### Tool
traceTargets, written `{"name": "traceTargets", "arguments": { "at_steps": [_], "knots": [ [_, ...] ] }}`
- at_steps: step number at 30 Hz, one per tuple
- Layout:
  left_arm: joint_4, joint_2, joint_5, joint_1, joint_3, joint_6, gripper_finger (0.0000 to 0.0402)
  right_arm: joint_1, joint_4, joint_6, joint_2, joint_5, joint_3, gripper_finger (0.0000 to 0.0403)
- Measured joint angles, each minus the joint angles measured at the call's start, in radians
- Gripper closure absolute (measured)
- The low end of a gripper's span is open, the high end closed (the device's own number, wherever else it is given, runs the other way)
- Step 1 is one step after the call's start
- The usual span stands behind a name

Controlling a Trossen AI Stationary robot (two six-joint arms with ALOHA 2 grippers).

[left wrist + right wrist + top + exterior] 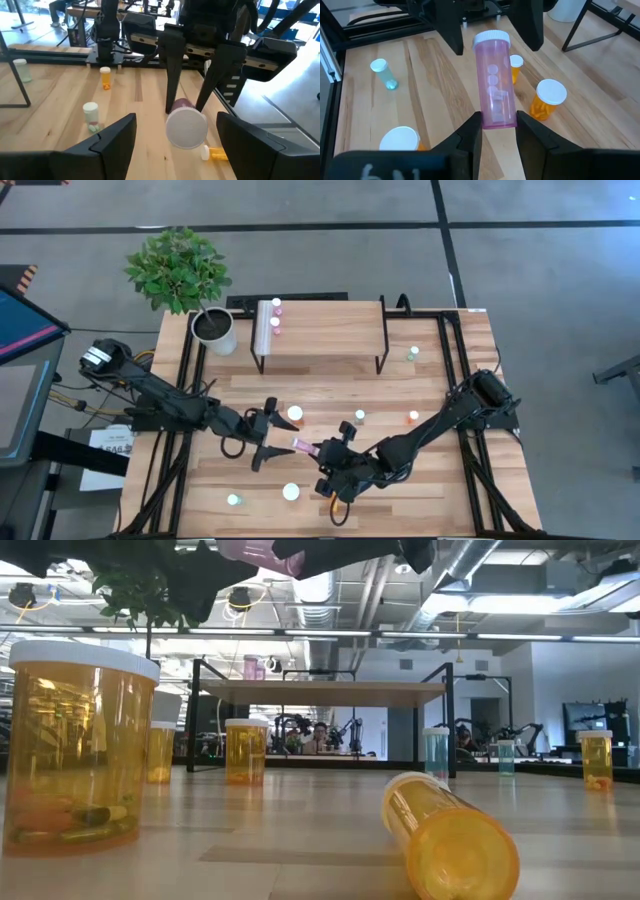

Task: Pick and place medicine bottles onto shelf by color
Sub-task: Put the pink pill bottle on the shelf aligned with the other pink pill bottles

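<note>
We see the right gripper (320, 451) near the middle of the table, above the front half, its fingers closed on the base of a pink bottle (494, 82) held lying level in the air, white cap pointing toward the left arm. The left gripper (272, 442) faces it, its fingers spread wide with the capped end of the pink bottle (186, 125) between them; we cannot tell whether they touch it.

The shelf (325, 327) stands at the back of the table, beside a white plant pot (216, 330). Two pink bottles (276, 313) stand on its left end.

The other bottles are spread over the table: a large orange bottle (78, 748) stands upright at the front and an orange bottle (450, 835) lies on its side nearby.
</note>
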Motion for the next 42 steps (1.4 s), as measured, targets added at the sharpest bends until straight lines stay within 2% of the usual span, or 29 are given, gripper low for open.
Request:
{"name": "traceTargets", "arguments": {
  "at_steps": [12,25,36,42],
  "knots": [
    [0.000,-0.002,0.052,0.001,0.000,0.000,0.0214,0.000,0.009,-0.002,0.000,0.000,0.000,0.0284],
    [0.000,-0.002,0.053,0.001,0.000,0.008,0.0286,0.000,0.028,-0.020,0.001,-0.004,0.000,0.0284],
    [0.000,-0.002,0.052,0.001,0.000,0.000,0.0301,0.000,0.028,-0.017,0.001,-0.004,0.000,0.0282],
    [-0.001,-0.002,0.051,0.001,0.000,-0.001,0.0302,0.000,0.028,-0.015,0.001,-0.003,0.000,0.0239]
  ]
}}
